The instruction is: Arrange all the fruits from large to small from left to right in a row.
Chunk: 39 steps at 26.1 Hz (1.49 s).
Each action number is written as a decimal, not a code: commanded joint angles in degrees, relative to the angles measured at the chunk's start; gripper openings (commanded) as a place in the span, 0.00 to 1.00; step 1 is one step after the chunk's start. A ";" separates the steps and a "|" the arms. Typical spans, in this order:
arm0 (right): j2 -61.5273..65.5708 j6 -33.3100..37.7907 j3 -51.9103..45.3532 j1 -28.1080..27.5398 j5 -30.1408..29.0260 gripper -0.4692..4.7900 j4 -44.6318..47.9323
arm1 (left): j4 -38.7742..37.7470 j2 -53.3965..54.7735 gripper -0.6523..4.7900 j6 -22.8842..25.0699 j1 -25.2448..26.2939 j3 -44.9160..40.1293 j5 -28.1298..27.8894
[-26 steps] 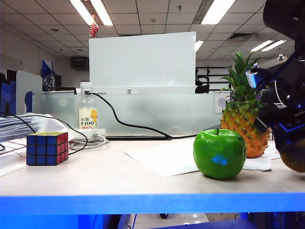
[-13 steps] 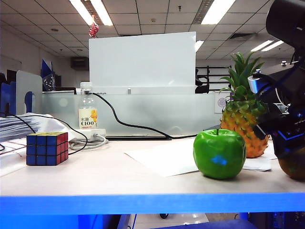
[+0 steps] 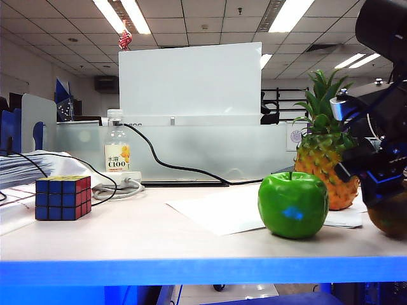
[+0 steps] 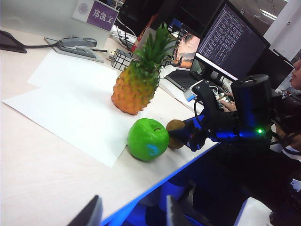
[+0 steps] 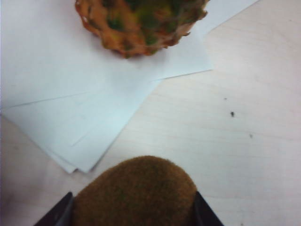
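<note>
At table's right end, right gripper (image 4: pixel 181 136) clamps the kiwi (image 5: pixel 135 190) just right of the apple (image 3: pixel 293 204), seemingly touching down, smallest last in row. Pineapple (image 3: pixel 325 155) behind. Left gripper (image 4: pixel 129 214) partly open, empty, well back.

Right hand (image 3: pixel 385 202), kiwi (image 3: pixel 389 216) about as high as before

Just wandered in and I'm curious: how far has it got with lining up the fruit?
Little looks sorted yet. The right hand grips the kiwi at the table's right end. The left hand hangs open, away from the fruit. The apple sits left of the pineapple, so those two need swapping.
</note>
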 commanded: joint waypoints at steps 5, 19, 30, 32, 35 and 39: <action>-0.15 0.20 0.07 -0.79 -0.09 0.89 2.16 | 0.77 -0.09 0.46 0.20 0.04 0.13 0.22; -0.63 -1.07 0.39 -0.79 1.49 1.00 9.05 | 0.72 -0.09 0.46 0.20 0.04 0.11 0.24; -4.98 -5.64 4.90 -0.81 2.58 1.00 11.56 | 0.74 -0.09 0.46 0.22 0.04 0.11 0.22; -5.29 -7.61 5.51 -0.81 2.97 1.00 12.20 | 0.74 -0.09 0.46 0.22 0.04 0.11 0.22; -5.29 -9.16 6.78 -0.81 3.08 1.00 12.61 | 0.74 -0.09 0.46 0.22 0.04 0.11 0.22; -5.18 -11.87 7.19 -0.98 3.15 1.00 18.40 | 0.74 -0.09 0.46 0.22 0.04 0.11 0.22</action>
